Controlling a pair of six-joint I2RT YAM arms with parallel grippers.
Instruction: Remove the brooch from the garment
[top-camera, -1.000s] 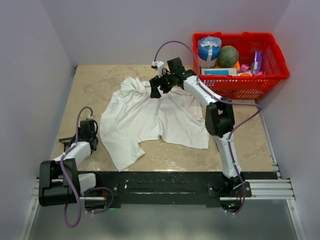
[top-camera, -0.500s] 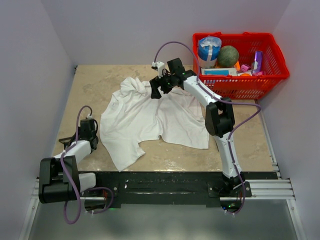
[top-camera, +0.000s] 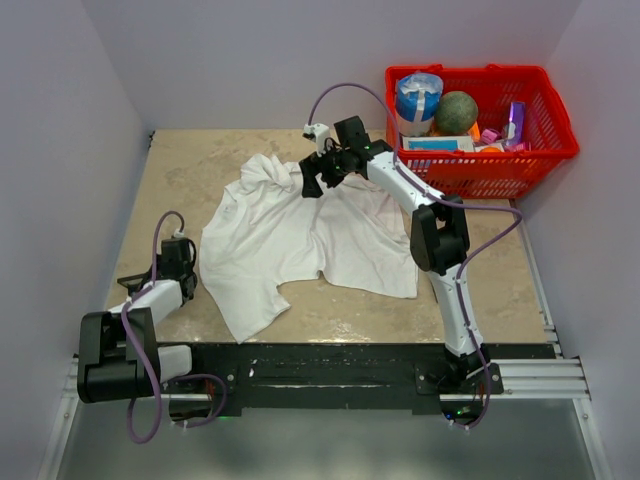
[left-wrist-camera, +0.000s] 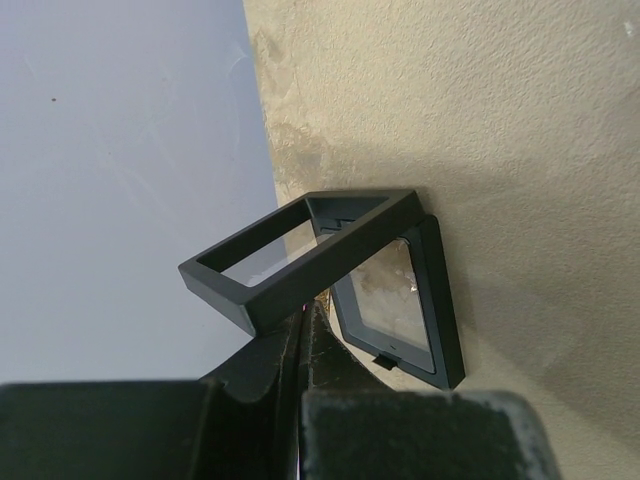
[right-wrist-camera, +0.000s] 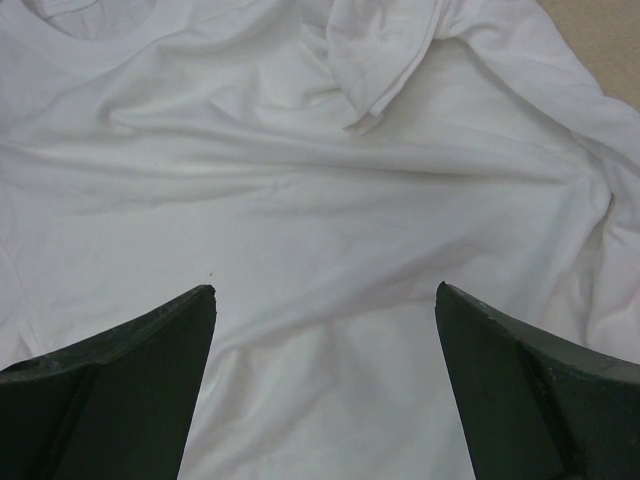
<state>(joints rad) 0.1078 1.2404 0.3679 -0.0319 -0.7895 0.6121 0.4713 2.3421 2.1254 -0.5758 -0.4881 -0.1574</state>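
Observation:
The garment, a wrinkled white shirt (top-camera: 290, 235), lies spread on the tan table and fills the right wrist view (right-wrist-camera: 320, 180). My right gripper (top-camera: 312, 178) hovers over its upper part, open, with the two fingertips wide apart (right-wrist-camera: 325, 290) and nothing between them. My left gripper (top-camera: 155, 278) is at the table's left side, away from the shirt, with its fingers pressed shut (left-wrist-camera: 303, 318). Their tips sit at an open black hinged frame case (left-wrist-camera: 395, 300), under its raised lid (left-wrist-camera: 300, 255). The brooch does not show in any view.
A red basket (top-camera: 480, 170) with a ball, a tub and boxes stands at the back right. Grey walls close in the table on the left, back and right. The black frame case (top-camera: 130, 284) lies near the left wall.
The left gripper has stayed in place. The right arm and the shirt have not moved.

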